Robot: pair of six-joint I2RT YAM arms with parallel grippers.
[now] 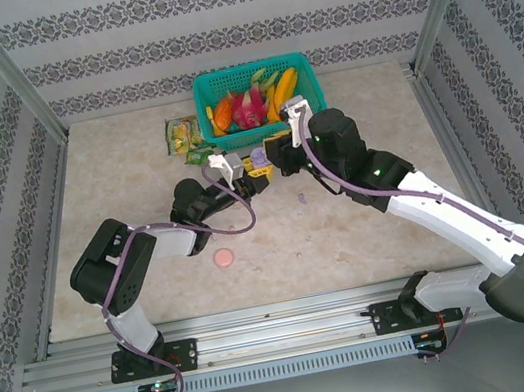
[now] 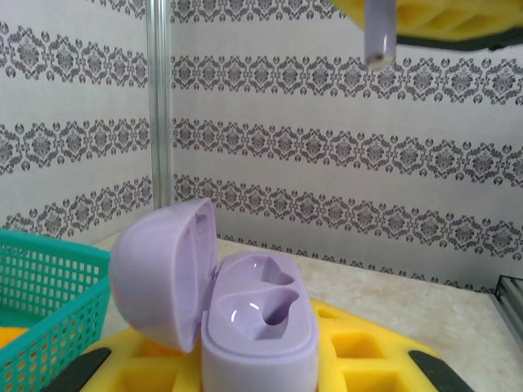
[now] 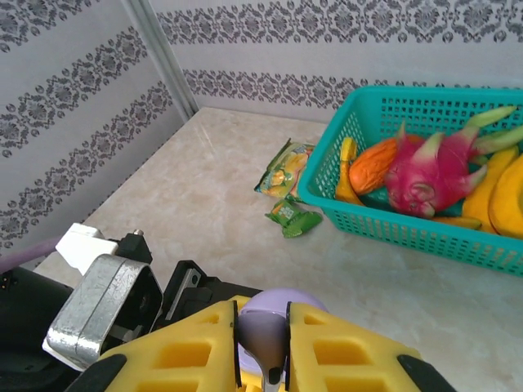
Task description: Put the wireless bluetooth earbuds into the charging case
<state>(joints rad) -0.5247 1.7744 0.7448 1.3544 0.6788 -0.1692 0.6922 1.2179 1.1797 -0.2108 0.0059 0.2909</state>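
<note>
Clamped upright in the left pincer [image 2: 257,369], lid [image 2: 163,273] open, the lilac charging case [image 2: 257,335] is offering empty sockets [image 2: 263,296] while the right pincer [image 3: 263,327] is hovering above, pinching a lilac earbud [image 2: 380,34] stem-down for insertion.

Lilac charging case [image 2: 257,327]: I see it upright and raised off the counter, clamped in the jaws of the left gripper [image 2: 257,371]. The lid is hinged open toward 9 o'clock, and both glossy wells are empty.

Lilac earbud [image 2: 380,37]: pinched by the right gripper [image 3: 263,318], stem hanging down, at 1 o'clock above the case and not touching it.

Pink round case [image 1: 223,258]: a flat disc on the counter, at 7 o'clock from the lilac case, well apart.
</note>
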